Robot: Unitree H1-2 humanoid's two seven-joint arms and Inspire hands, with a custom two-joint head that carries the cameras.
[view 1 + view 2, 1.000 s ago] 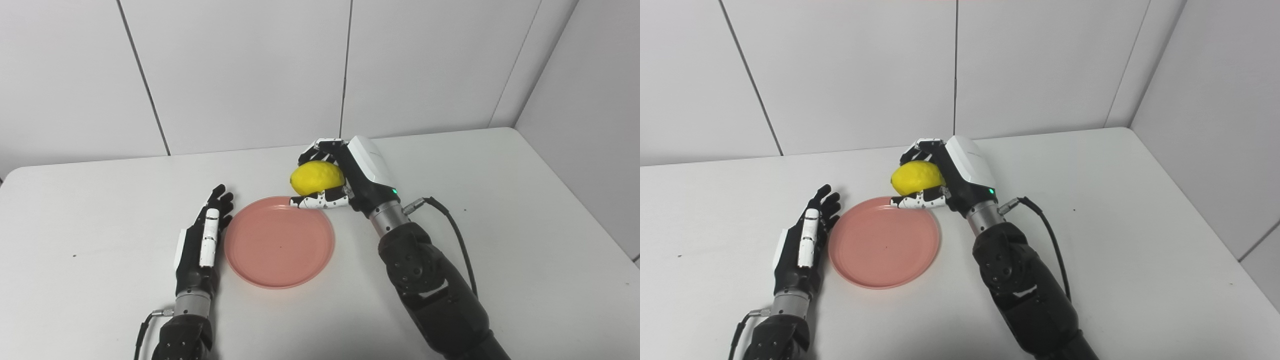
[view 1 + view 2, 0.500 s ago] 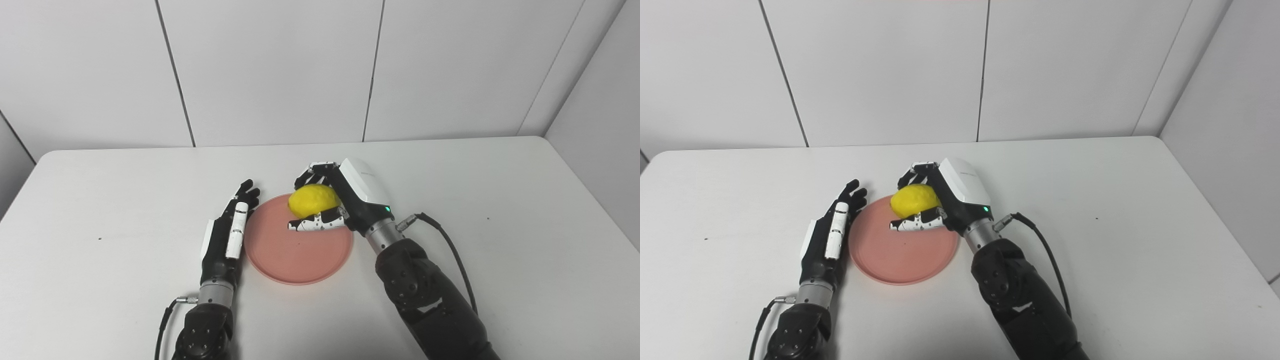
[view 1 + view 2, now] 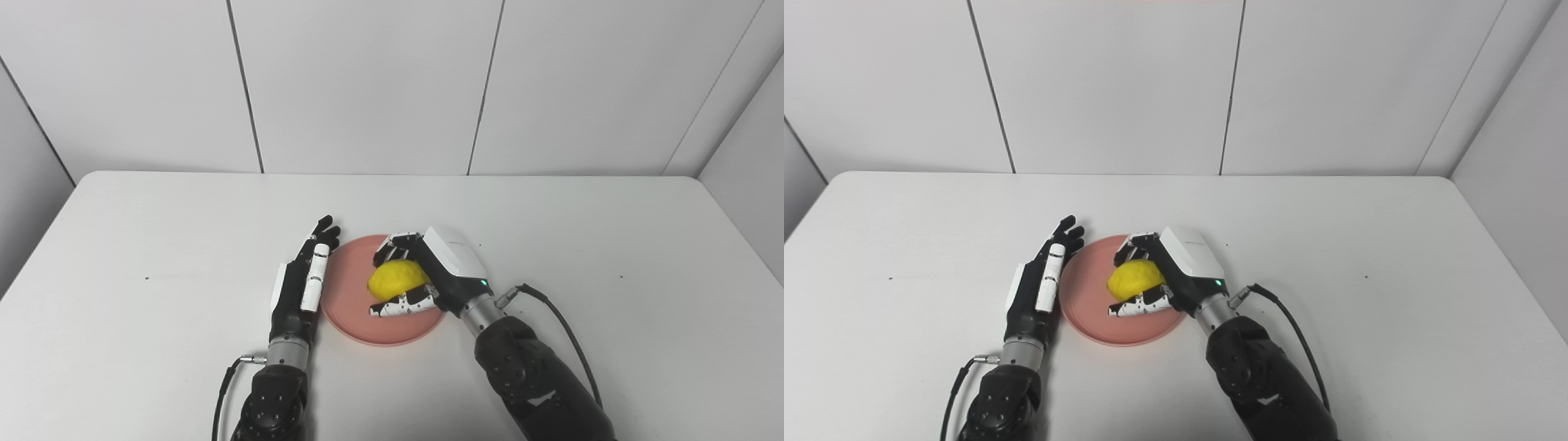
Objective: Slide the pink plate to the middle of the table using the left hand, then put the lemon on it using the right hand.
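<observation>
1. White table (image 3: 551,233) under white wall panels (image 3: 367,86).
2. Lemon (image 3: 397,280) sits in the right hand (image 3: 429,275), fingers and thumb curled around it, over the plate (image 3: 349,306).
3. Plate lies mid-table, just beside the left hand (image 3: 300,288).
4. Left hand stands on its edge, fingers straight and together, holding nothing, along the plate's left rim.
5. No readable writing; a cable (image 3: 563,331) trails from the right wrist.
</observation>
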